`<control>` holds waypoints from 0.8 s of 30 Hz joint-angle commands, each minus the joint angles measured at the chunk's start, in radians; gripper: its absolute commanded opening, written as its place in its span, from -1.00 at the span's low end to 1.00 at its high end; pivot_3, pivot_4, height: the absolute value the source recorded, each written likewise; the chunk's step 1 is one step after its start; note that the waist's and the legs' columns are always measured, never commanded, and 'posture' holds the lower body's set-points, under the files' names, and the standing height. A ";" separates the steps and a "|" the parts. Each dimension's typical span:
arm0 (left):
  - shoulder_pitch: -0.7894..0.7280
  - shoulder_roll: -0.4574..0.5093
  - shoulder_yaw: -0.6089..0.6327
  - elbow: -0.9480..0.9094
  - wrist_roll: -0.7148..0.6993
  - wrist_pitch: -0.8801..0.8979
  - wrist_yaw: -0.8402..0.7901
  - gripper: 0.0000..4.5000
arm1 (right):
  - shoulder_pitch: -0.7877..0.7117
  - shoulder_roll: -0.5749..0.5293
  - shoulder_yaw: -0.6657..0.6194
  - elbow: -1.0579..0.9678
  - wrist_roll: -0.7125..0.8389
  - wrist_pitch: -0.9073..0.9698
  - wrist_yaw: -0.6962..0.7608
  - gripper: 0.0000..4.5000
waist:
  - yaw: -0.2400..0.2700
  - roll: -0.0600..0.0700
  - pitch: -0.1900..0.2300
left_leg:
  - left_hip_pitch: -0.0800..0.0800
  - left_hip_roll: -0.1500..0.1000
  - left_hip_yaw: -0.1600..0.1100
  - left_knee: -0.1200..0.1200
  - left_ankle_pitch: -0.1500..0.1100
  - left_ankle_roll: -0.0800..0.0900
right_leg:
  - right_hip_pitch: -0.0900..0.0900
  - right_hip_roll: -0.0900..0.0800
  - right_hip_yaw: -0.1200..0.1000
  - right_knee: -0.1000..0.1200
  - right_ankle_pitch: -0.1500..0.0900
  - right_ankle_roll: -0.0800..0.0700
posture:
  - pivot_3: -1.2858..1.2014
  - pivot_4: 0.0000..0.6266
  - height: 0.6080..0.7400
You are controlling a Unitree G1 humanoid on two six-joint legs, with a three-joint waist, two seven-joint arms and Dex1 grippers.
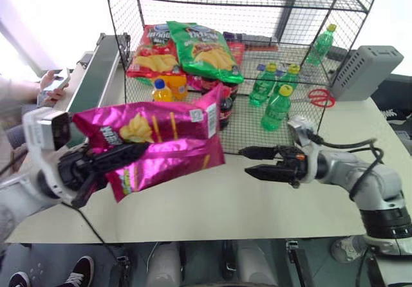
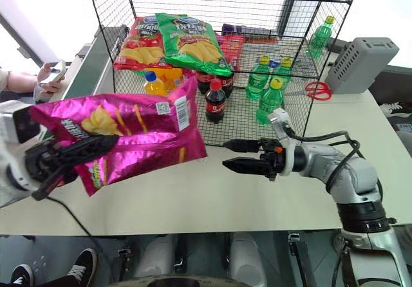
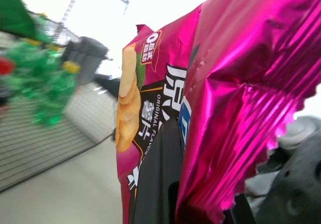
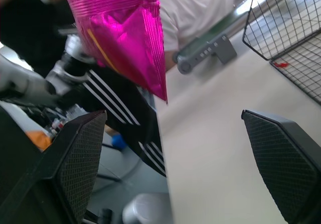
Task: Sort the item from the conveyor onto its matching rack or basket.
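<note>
1. Left gripper point(image 1: 119, 155) clamped on the magenta crisp bag point(image 1: 161, 142); black fingers run along the bag's front, fingertips partly lost against the foil.
2. Bag is in the air, lying roughly level above the white table point(image 1: 212, 203), in front of the black wire rack point(image 1: 244, 4), touching neither.
3. Bag hides part of the rack's lower front.
4. Left wrist view: bag seen close up, crumpled foil covering most of the gripper; printed text only partly readable.
5. Right gripper point(image 1: 248, 161) empty, jaws spread wide, pointing toward the bag's near end, clearly apart from it.
6. Right wrist view: both finger pads point(image 4: 75, 153) at the frame edges, bag's corner point(image 4: 125, 33) hanging between them farther off.
7. Conveyor point(image 1: 96, 68) at left beside the rack, far end in view.
8. On the rack tier: red bag point(image 1: 151, 49), green bag point(image 1: 206, 49), green bottles point(image 1: 273, 94), orange bottle point(image 1: 161, 91).
9. Person's hand point(image 1: 51, 87) at left edge holding something small, hard to make out.
10. Red scissors point(image 1: 320, 97) and grey box point(image 1: 367, 71) on the table at right.
</note>
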 commanded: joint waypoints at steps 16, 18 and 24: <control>-0.303 -0.190 -0.158 0.171 0.222 0.100 -0.099 -0.98 | -0.065 0.132 0.000 -0.158 0.202 0.111 -0.191 1.00 | 0.005 -0.001 -0.001 | 0.000 0.000 0.000 0.000 0.000 0.000 | 0.000 0.000 0.001 0.000 0.000 0.000 | 0.03 -0.52 1.00; -0.302 -0.195 -0.157 0.169 0.265 0.085 -0.113 -0.98 | -0.071 0.128 0.010 -0.164 0.199 0.116 -0.184 1.00 | 0.005 -0.001 -0.001 | 0.000 0.000 0.000 0.000 0.000 0.000 | 0.000 0.000 0.001 0.000 0.000 0.000 | 0.03 -0.52 1.00; -0.300 -0.237 -0.136 0.165 0.311 0.061 -0.106 -1.00 | -0.067 0.106 0.068 -0.172 0.120 0.087 -0.166 -0.05 | 0.006 -0.001 -0.001 | -0.001 0.000 0.000 0.000 0.000 0.000 | 0.000 0.000 0.001 0.000 0.000 0.000 | 0.03 -0.52 1.00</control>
